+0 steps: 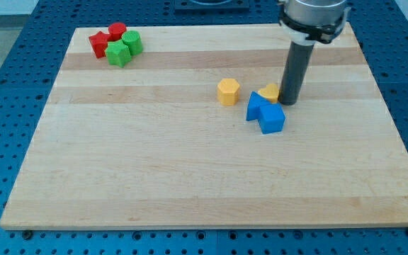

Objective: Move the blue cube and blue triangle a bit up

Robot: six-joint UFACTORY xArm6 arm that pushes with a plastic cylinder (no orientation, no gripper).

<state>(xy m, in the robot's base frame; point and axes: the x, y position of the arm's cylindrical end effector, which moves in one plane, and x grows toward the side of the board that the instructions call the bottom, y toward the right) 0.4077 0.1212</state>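
Note:
The blue cube (273,119) and the blue triangle (256,105) lie touching each other right of the board's middle, the triangle at the cube's upper left. My tip (290,102) stands on the board just above and right of the blue cube, close to it. A yellow block (268,92) sits against the rod's left side, just above the blue triangle.
A yellow hexagon block (227,91) lies to the left of the blue pair. A cluster of two red blocks (108,39) and two green blocks (125,48) sits at the board's top left corner. The wooden board (154,177) rests on a blue pegboard table.

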